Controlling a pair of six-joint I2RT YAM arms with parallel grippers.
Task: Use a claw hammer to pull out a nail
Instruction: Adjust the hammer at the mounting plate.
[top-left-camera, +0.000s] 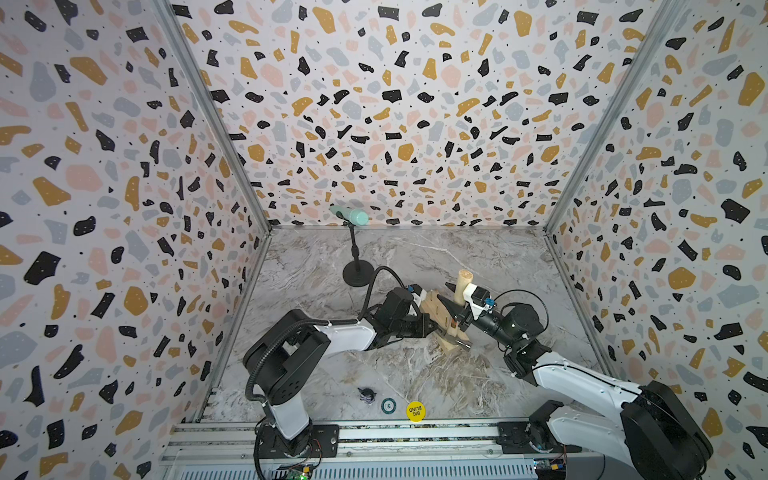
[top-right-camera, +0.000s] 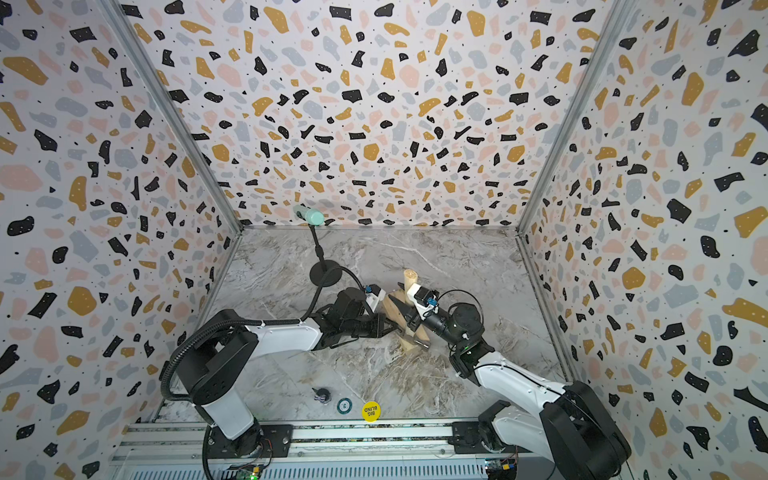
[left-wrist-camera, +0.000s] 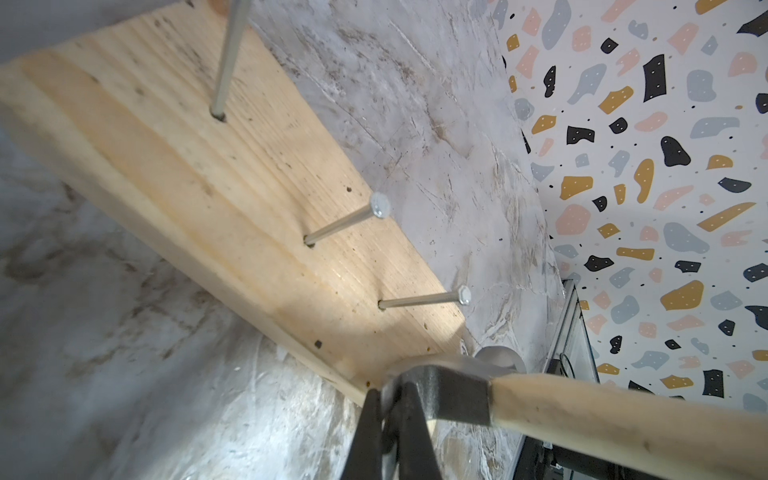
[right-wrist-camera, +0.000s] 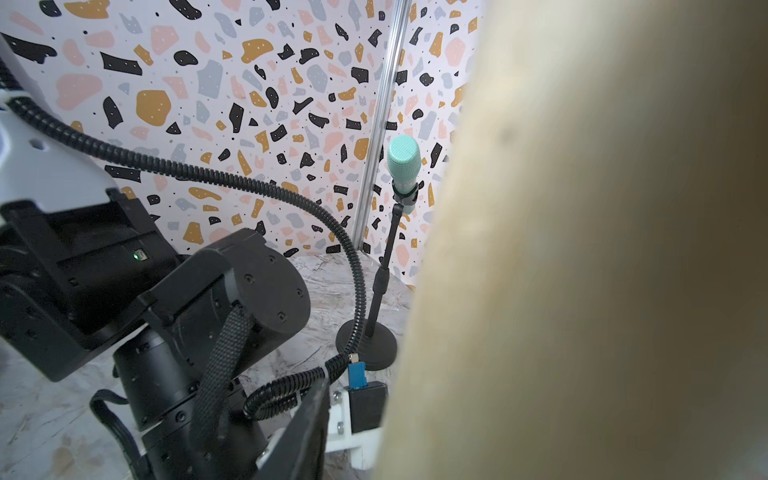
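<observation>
**Item 1. Left claw** (top-left-camera: 434, 328): shut tight, fingers pressed together. The tips sit at the near end corner of the wood block, right against the hammer's head. They pinch its forked end.

**Item 2. Wood block** (left-wrist-camera: 208, 174): pale plank lying on the marble counter (top-left-camera: 395, 365), with three pins standing proud of its face.

**Item 3. Nail** (left-wrist-camera: 419, 302): the pin closest to the hammer's head, with its shank well out of the wood and its head free. A second nail (left-wrist-camera: 345, 222) stands further along the plank, and a third nail (left-wrist-camera: 228, 58) stands beyond that.

**Item 4. Claw hammer** (left-wrist-camera: 540, 407): the steel head is low at the block's end corner, short of the nail, with its forked end not hooked on any pin. In both top views the handle rises steeply, butt end uppermost.

**Item 5. Right claw** (top-left-camera: 453, 297): closed narrow around the hammer's handle, partway up the shaft.

**Step in hand (judged):** lining up the head, with the pull not yet begun.

**Next move calls for (judged):**
- Slide the fork under the nail's head so the shank seats in the slot.
- Rock the handle so the head rolls on the wood.
- Keep the block pinned down, since it may otherwise lift with the nail.
</observation>
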